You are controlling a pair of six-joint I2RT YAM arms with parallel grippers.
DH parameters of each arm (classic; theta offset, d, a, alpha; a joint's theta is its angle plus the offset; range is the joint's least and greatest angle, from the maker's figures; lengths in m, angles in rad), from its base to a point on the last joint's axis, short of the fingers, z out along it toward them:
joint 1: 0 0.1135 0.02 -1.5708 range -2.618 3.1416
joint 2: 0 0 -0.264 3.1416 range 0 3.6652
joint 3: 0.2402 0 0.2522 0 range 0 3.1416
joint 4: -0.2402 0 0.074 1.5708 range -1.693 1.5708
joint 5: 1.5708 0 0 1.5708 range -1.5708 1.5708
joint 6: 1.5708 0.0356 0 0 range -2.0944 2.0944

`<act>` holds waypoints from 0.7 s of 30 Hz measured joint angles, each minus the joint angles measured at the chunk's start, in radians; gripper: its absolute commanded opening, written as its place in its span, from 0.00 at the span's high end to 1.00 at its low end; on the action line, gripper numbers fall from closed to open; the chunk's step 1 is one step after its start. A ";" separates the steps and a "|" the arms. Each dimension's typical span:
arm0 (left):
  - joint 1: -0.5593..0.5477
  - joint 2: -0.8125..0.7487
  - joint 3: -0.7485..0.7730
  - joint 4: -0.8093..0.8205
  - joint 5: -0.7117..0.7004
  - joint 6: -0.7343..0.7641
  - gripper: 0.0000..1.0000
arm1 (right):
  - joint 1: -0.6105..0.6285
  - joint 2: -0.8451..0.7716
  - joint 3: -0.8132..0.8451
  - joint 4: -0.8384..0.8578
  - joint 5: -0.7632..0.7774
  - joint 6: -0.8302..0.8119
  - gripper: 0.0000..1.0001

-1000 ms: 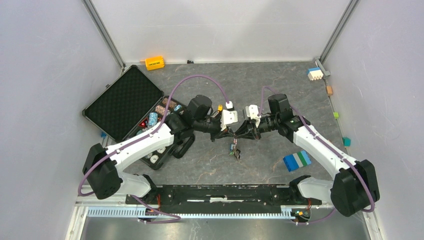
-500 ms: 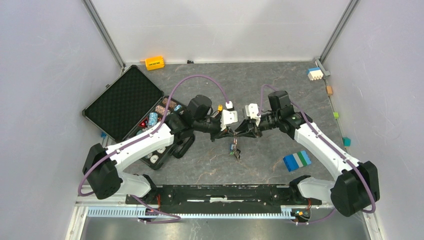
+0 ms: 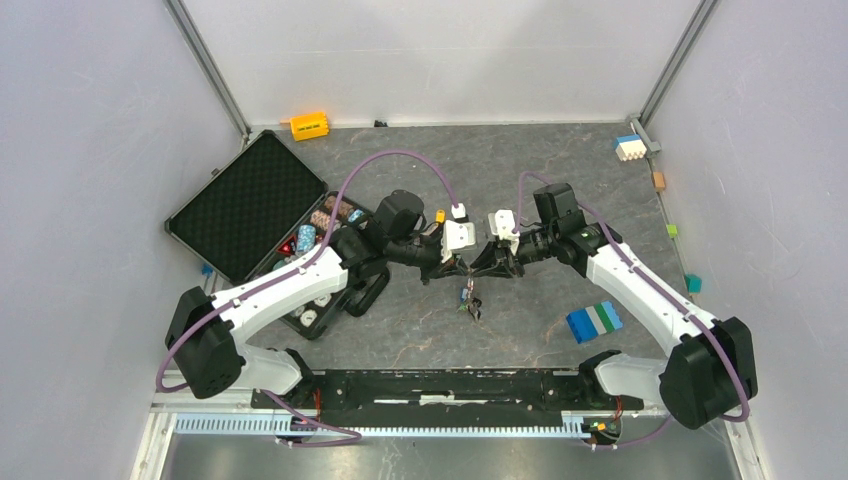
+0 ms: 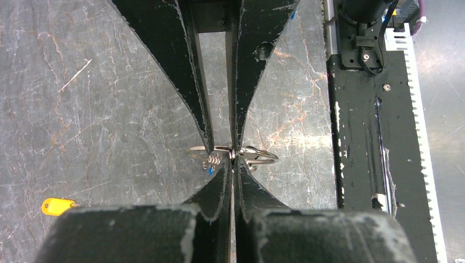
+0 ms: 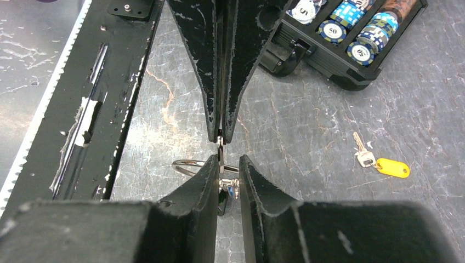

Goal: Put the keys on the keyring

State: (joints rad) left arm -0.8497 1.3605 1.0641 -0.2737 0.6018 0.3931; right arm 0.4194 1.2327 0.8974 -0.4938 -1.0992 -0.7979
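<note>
Slippage worries me: left claw (image 5: 220, 138) pinches a key (image 5: 220, 146), right claw (image 5: 227, 162) clamps the keyring (image 5: 189, 163); skewed threading could drop either.

The left gripper (image 3: 460, 268) and right gripper (image 3: 478, 267) are meeting tip to tip above the middle of the table (image 3: 520, 160). The keyring (image 4: 266, 159) is sitting between their tips, with keys (image 3: 468, 298) hanging under it. A loose key (image 5: 378, 163) is lying behind the left gripper, near the case (image 3: 245, 205). The case is lying open on the left, with chips (image 5: 334, 27) sitting in its tray. A block (image 3: 309, 125) is resting by the back wall. A brick stack (image 3: 594, 322) is lying right of the keys, and a small brick (image 3: 629, 148) is sitting in the back right corner.
</note>
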 measured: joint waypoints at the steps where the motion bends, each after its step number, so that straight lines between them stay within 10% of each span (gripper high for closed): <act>1: 0.000 0.000 0.000 0.000 0.001 0.000 0.98 | 0.002 0.001 0.000 -0.001 -0.002 0.000 0.77; 21: 0.000 0.000 0.000 0.000 0.005 0.000 0.98 | 0.006 0.006 0.000 0.003 -0.026 0.007 0.84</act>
State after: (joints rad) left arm -0.8497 1.3605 1.0641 -0.2741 0.6067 0.3931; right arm 0.4255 1.2392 0.8974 -0.4911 -1.1252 -0.7906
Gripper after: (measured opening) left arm 0.040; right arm 0.183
